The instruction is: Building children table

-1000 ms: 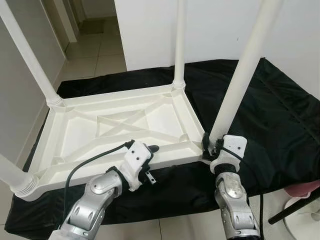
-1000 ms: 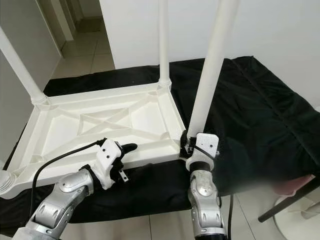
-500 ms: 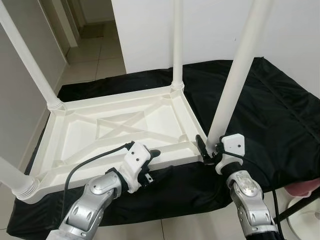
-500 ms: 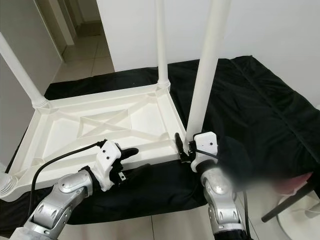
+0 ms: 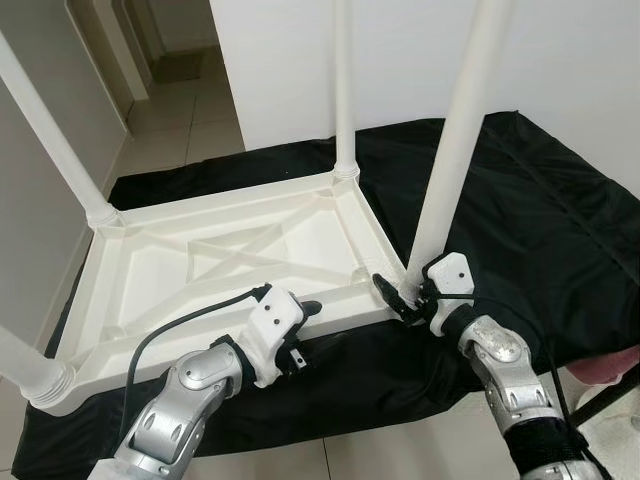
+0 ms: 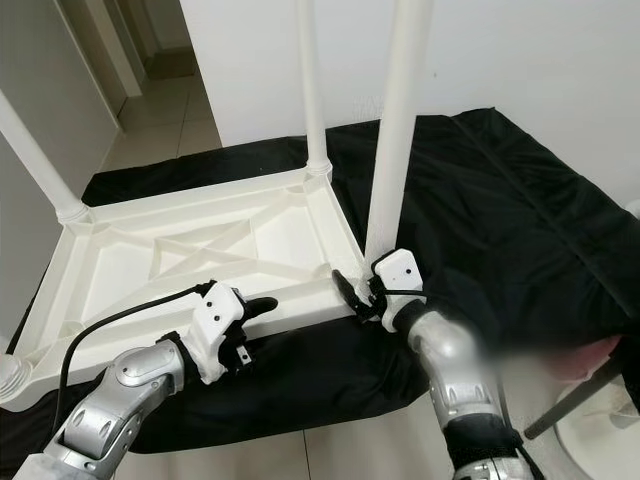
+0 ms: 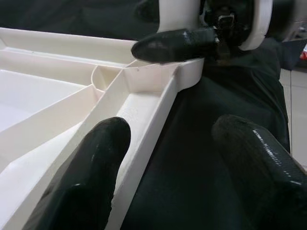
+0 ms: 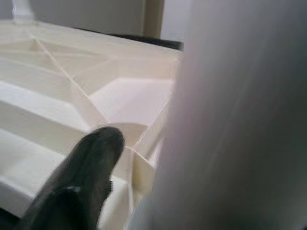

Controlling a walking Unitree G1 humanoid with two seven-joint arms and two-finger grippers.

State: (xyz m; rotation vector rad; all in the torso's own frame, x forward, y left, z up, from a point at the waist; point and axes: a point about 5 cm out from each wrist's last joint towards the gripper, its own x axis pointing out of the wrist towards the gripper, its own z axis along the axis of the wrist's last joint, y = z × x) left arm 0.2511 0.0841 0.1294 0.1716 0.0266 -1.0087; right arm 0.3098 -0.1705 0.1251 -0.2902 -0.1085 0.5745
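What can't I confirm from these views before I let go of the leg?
- Near-right leg seating in its socket: the right tool and its wrist cover the joint in the eye views; the right wrist view is blurred.
- All leg tops: cut off by the top or left edge.
- Near-left leg: cropped at the left edge.
- Right tool's far finger: hidden behind the leg.
- Left tool: straddles the tabletop rim with its fingers apart; contact is unclear.

A black cloth (image 5: 520, 215) is spread over a low surface on the tiled floor (image 5: 175, 125). The white plastic table (image 5: 230, 260) lies upside down right on the cloth, legs sticking straight up.
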